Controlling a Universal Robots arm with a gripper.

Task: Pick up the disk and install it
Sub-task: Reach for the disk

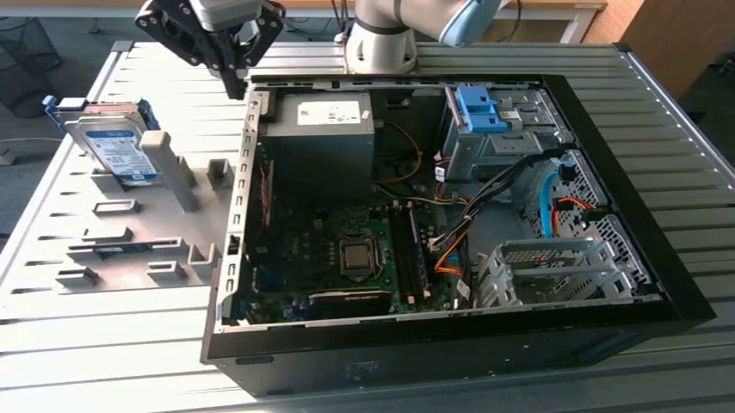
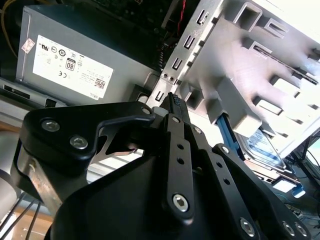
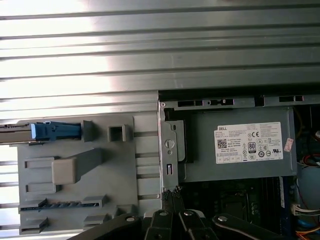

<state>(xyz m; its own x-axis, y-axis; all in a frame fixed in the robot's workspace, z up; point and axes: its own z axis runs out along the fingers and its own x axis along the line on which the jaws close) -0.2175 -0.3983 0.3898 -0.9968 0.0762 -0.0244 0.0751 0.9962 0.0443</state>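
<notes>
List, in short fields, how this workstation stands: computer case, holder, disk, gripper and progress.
computer case: open, lying on the slatted table
grey holder: on the table beside the computer case, at the exterior view's left
disk: standing on edge in the grey holder
gripper: shut, empty, near the computer case's edge, apart from the disk
progress: disk not yet picked up

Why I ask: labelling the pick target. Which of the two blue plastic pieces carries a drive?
The one on the grey fixture at the exterior view's left: it frames the disk. The blue latch inside the case is bare.
</notes>
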